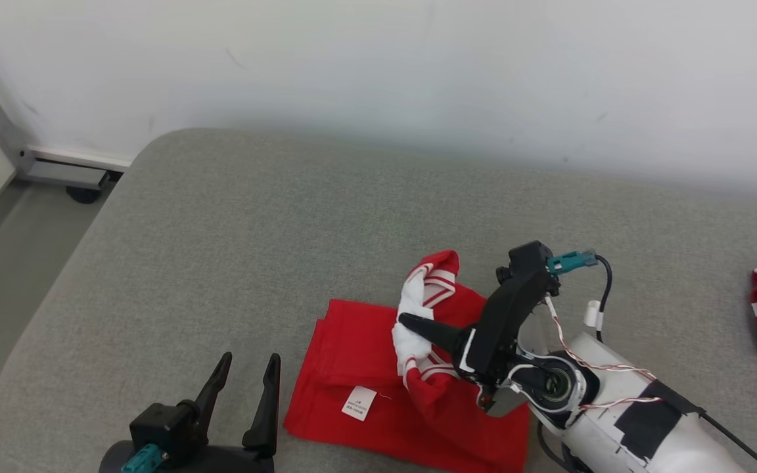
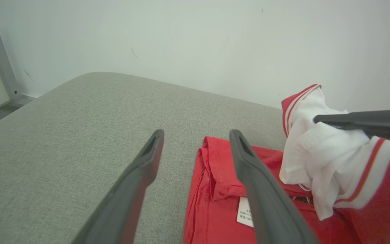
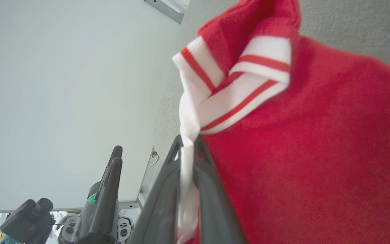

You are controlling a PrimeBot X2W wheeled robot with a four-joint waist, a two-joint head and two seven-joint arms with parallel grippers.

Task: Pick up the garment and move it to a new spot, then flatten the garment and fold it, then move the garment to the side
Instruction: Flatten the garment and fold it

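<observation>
Red garment [image 1: 365,368] lies on the grey cushion [image 1: 253,230] in our head view, just right of the left pincer [image 1: 249,368], whose fingers stand apart. We note the right pincer [image 1: 411,324] clamped on the garment's white striped trim [image 1: 410,299], bunched up. Left wrist view: folded red edge and label [image 2: 245,211] beside that pincer's right finger. Right wrist view: we see trim pinched between the fingers, red cloth to their right.
</observation>
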